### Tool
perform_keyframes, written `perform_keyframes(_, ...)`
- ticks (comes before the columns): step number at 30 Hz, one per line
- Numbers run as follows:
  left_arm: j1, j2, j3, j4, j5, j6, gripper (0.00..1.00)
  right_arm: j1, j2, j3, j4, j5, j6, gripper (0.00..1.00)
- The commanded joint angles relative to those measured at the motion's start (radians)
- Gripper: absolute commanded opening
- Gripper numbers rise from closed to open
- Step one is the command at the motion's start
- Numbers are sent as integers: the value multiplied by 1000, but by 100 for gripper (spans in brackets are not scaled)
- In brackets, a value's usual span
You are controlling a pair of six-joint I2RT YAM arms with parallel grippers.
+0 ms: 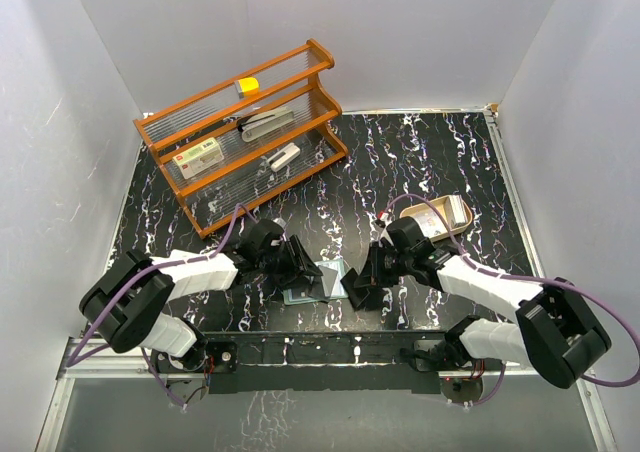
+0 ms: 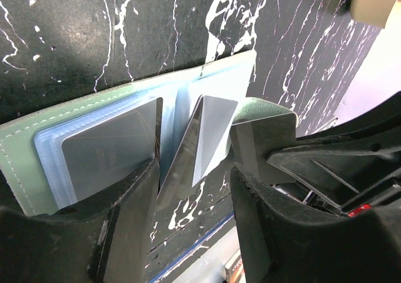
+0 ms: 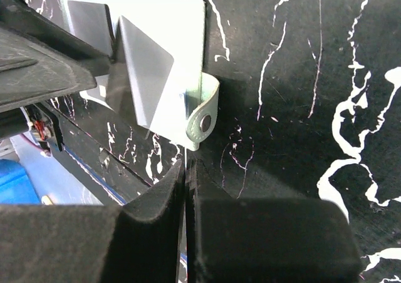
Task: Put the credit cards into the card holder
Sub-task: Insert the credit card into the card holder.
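The card holder (image 1: 330, 273) lies open on the black marbled table between my two grippers, pale green with blue-grey sleeves (image 2: 37, 146) (image 3: 185, 26). One grey credit card (image 2: 106, 148) sits flat in its left sleeve. A second card (image 2: 212, 126) (image 3: 147, 70) stands tilted, one edge in the middle of the holder. My left gripper (image 2: 191, 170) (image 1: 303, 265) is open, its fingers either side of the tilted card's near edge. My right gripper (image 3: 187, 164) (image 1: 362, 289) is shut and empty, just short of the holder's snap strap (image 3: 200, 123).
An orange wooden rack (image 1: 240, 122) stands at the back left with a white red-labelled box (image 1: 200, 157) and other small items. A tan oval tray (image 1: 440, 217) sits behind the right arm. The table's front edge and metal rail are just in front of both grippers.
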State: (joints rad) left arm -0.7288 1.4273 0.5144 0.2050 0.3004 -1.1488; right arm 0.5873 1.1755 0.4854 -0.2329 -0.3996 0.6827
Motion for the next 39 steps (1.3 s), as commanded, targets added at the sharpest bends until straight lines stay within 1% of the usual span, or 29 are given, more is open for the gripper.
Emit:
perform_keyframes(1,-3,9,-25,-5,16,-6,48,5,24,-25,107,-32,17,0)
perform_keyframes(5,-2,19,-28,-1,20,-7,48,4,38,-45,147,-54,32,0)
perform_keyframes(9,-2,24,-36,16,27,-13,47,5,41,-45,150,-50,32,0)
perform_keyframes(12,-3,25,-38,28,34,-17,43,5,41,-40,149,-48,31,0)
perform_keyframes(18,-2,14,-40,33,39,-19,28,5,48,-43,144,-41,25,0)
perform_keyframes(23,-3,7,-52,50,37,-24,12,4,33,-48,131,-30,19,0)
perform_keyframes(26,-2,7,-56,60,40,-26,1,5,28,-49,119,-22,8,0)
perform_keyframes(29,-1,2,-63,54,32,-27,0,5,20,-36,83,-4,-5,0)
perform_keyframes(34,14,-37,-108,80,10,-46,0,5,-45,26,2,33,-18,0)
perform_keyframes(39,20,-89,-143,127,-10,-59,0,4,-54,61,-3,58,-37,0)
